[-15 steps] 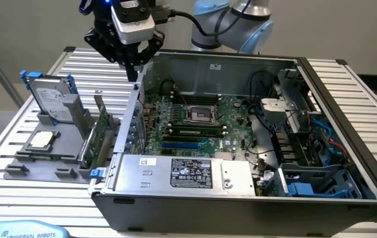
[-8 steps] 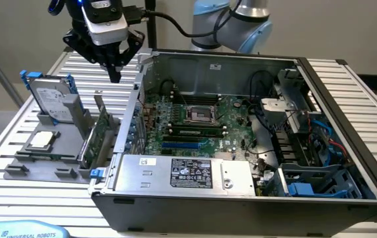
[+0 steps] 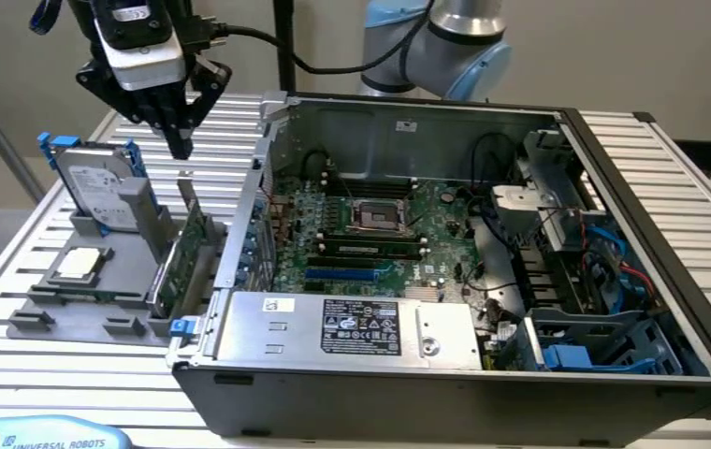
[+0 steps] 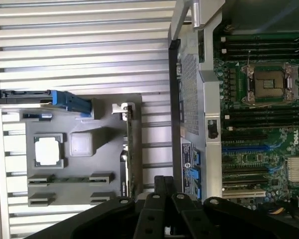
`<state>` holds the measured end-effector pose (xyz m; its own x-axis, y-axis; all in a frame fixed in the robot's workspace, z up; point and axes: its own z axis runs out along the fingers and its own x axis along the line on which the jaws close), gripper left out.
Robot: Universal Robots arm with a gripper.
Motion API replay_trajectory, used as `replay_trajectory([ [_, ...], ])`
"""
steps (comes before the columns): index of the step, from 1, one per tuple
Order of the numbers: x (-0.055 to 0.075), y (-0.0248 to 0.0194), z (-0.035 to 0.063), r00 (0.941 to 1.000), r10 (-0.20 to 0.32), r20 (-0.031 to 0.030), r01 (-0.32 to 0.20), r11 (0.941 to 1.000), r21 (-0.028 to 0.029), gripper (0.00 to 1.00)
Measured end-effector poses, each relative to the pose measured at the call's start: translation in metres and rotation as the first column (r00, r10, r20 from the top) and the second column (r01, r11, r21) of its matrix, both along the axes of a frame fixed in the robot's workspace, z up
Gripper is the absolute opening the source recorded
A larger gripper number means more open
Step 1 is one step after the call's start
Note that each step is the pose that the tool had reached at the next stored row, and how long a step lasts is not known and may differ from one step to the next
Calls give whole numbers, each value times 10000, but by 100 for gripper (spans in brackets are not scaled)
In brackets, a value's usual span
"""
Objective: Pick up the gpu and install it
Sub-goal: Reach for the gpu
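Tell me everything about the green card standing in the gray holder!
The gpu is a thin, flat green circuit board with a silver metal bracket at one end. It stands on edge in the gray holder, between the hard drive and the open computer case. Only the holder touches it; the shut gripper hangs above its bracket end, apart.

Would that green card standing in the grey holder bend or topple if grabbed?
The gpu looks like a rigid circuit board, so probably stiff, not floppy. It is thin, so likely light. Standing on edge in the grey holder, it might tip if nudged sideways.
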<state>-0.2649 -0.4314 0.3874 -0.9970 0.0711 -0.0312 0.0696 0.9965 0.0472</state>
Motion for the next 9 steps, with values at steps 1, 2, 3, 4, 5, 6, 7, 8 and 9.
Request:
replay_trajectory([
  [1, -45, 0, -13, 10000, 1, 0, -1, 10000, -5, 11],
  [2, -94, 0, -28, 10000, -1, 1, 1, 10000, -11, 11],
  [3, -139, 0, -42, 10000, -1, 1, 1, 10000, -17, 11],
  [4, -184, 0, -57, 10000, -1, 1, 1, 10000, -21, 11],
  [5, -229, 0, -71, 10000, 0, 1, 0, 10000, -26, 11],
  [6, -274, 0, -84, 10000, 0, 1, 0, 10000, -32, 11],
  [7, -319, 0, -97, 10000, 0, 1, 0, 10000, -41, 11],
  [8, -363, 0, -109, 10000, -1, 0, 1, 10000, -52, 11],
  [9, -394, 0, -117, 10000, -5, 2, 5, 10000, -55, 11],
])
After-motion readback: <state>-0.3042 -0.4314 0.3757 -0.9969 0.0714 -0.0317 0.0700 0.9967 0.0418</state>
